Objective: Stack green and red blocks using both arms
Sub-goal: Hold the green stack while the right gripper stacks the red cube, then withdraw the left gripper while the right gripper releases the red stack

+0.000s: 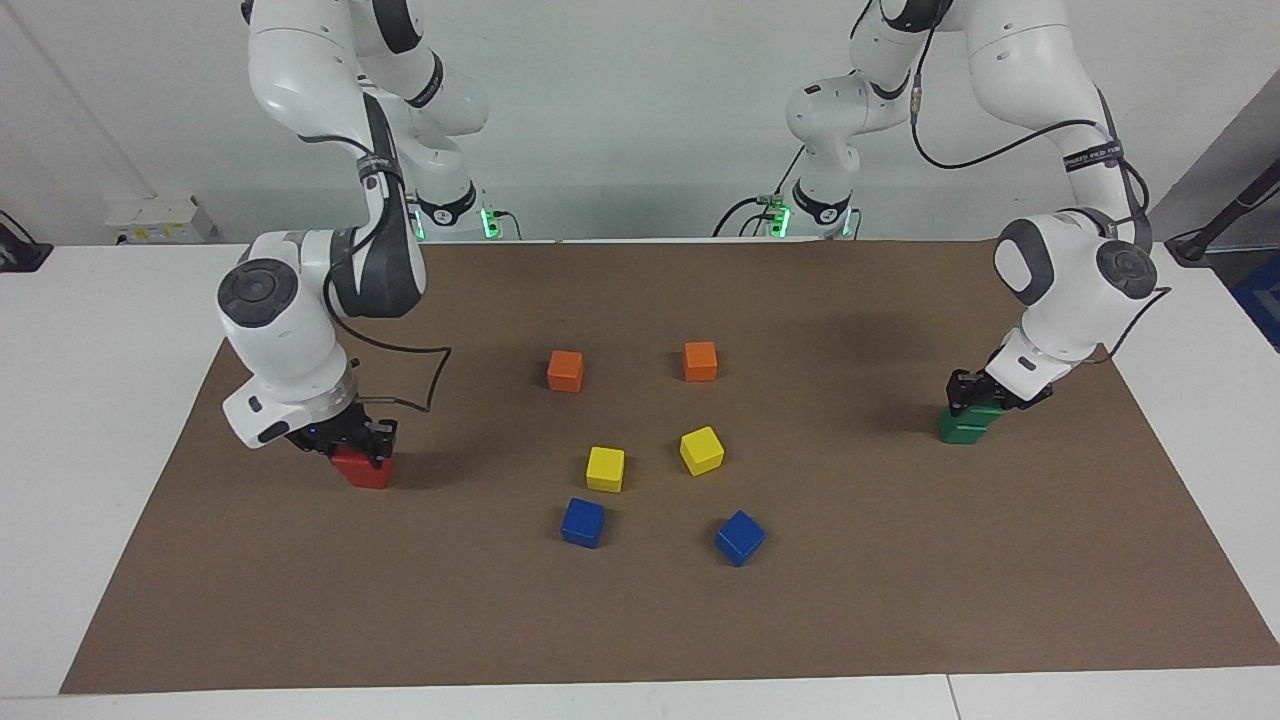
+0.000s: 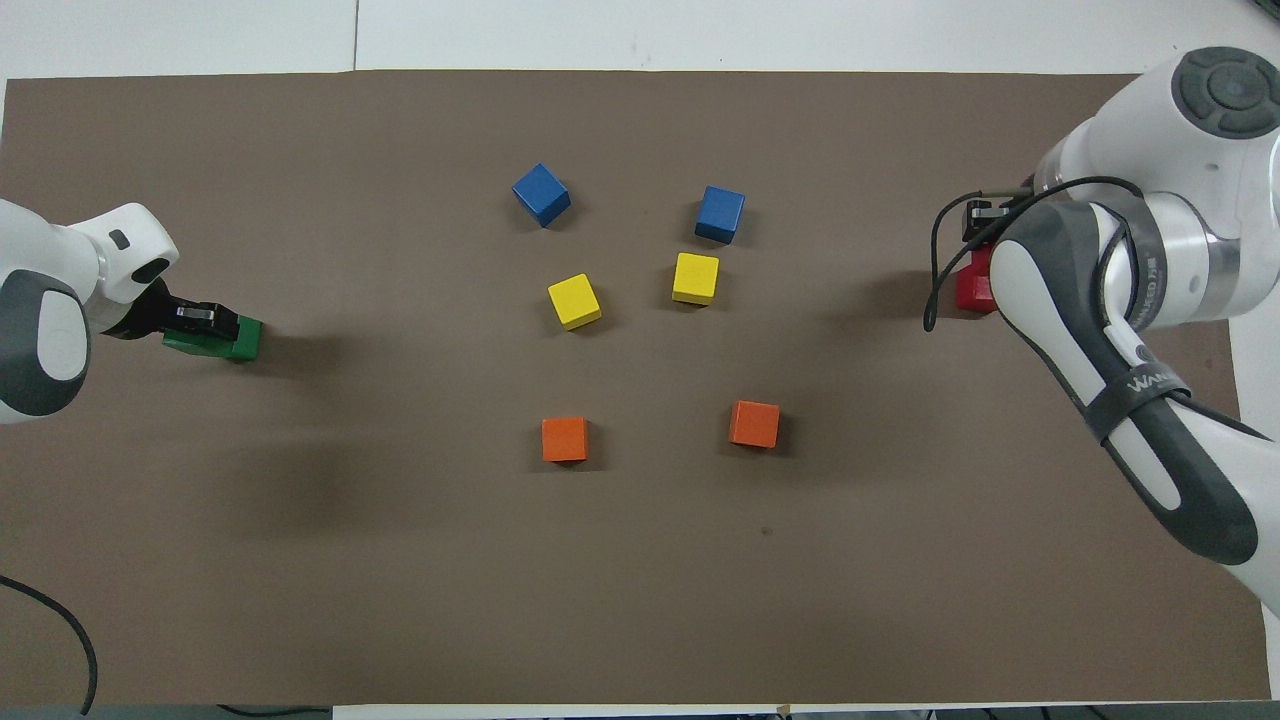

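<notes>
The left claw (image 1: 975, 398) grasped the green blocks (image 1: 966, 424); the right claw (image 1: 352, 440) grasped the red blocks (image 1: 364, 468). Both stacks looked light, rigid, best pinched across flat sides.

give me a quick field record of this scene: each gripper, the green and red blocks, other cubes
left gripper: down on the green blocks, toward the left arm's end of the mat
right gripper: holding the red blocks up off the mat, toward the right arm's end
green blocks: stacked, upper one askew
red blocks: mostly hidden under the gripper
other cubes: two orange, two yellow, two blue, mid-mat, all single
</notes>
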Robot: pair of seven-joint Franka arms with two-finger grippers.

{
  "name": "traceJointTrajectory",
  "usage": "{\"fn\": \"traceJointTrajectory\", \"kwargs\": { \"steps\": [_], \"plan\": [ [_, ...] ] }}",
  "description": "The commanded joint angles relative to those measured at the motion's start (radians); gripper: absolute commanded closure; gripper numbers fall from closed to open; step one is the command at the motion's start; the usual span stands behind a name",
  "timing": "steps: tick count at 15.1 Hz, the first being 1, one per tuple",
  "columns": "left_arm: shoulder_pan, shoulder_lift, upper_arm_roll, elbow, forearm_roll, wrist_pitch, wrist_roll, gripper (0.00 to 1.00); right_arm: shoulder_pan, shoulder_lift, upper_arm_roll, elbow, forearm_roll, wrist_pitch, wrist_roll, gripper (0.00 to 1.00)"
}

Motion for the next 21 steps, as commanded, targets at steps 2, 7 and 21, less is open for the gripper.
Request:
{"fn": "traceJointTrajectory", "kwargs": {
  "steps": [2,7,21],
  "plan": [
    [-0.014,-0.011,0.009,-0.029,0.022,0.034,-0.026,0.00,-0.021,-0.054,0.016,-0.093,-0.002,0.057,-0.020,1.00],
    [-0.011,-0.014,0.009,-0.031,0.022,0.033,-0.036,0.00,-0.040,-0.056,0.016,-0.104,-0.002,0.063,-0.033,1.00],
    [-0.031,-0.258,0.003,0.247,0.011,-0.550,-0.075,0.00,-0.038,-0.057,0.016,-0.178,0.035,0.188,-0.023,0.67]
  ]
}}
